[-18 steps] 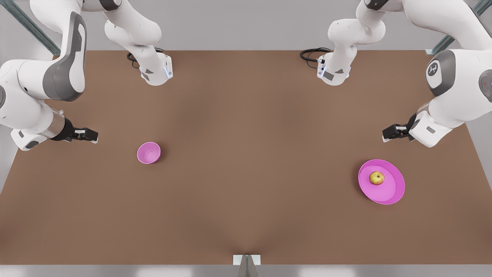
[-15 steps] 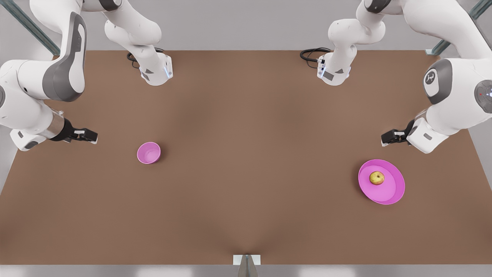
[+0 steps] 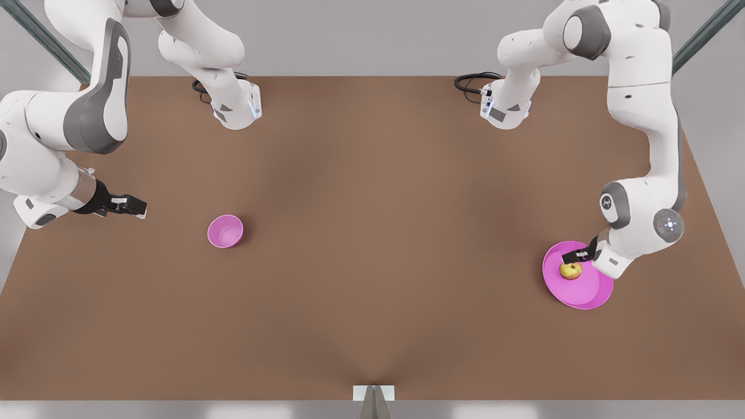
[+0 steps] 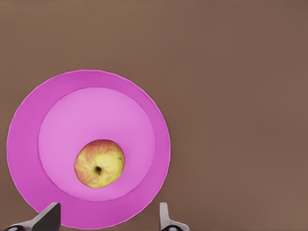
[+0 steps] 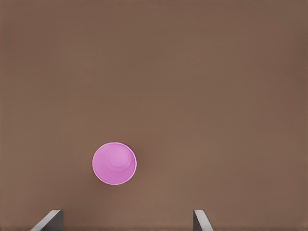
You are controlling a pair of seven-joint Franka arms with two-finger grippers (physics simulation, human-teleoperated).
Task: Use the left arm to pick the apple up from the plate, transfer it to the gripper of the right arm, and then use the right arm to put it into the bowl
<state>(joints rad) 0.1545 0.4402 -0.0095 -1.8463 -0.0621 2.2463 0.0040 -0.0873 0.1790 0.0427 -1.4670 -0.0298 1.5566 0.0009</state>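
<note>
Left wrist view: finger [image 4: 47,219] tips cut off at frame edge. Left gripper [image 3: 571,256] above the apple [image 3: 571,270], fingers spread, not touching it. Apple rests on the plate [image 3: 588,294], just ahead of the fingers. Right gripper [image 3: 132,206] waits, fingers spread, the bowl [image 3: 225,231] well ahead of them on the tabletop [image 3: 372,262].
</note>
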